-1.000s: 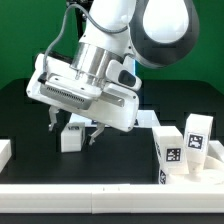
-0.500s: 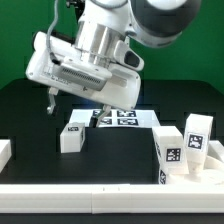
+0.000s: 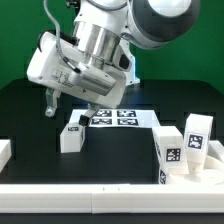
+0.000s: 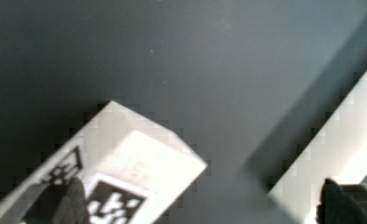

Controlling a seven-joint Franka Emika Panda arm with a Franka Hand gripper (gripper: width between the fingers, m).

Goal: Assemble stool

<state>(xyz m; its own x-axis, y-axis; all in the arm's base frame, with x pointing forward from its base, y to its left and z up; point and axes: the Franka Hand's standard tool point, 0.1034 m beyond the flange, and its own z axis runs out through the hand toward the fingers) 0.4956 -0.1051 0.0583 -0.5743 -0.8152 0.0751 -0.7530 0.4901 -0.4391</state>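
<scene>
Stool leg (image 3: 71, 136) lies on the black table (image 3: 120, 150), just in front of the marker board (image 3: 116, 117). The gripper (image 3: 64, 111) hangs above it with fingers spread and empty, clear of the leg. Two more legs (image 3: 170, 155) (image 3: 197, 134) stand close together toward the exterior view's right, well apart from the first. A white block (image 3: 5, 152) sits at the left edge.

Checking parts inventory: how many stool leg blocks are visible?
3. Lone leg block at the exterior view's centre-left; near leg block and far leg block together at its right. Others may be hidden.
</scene>
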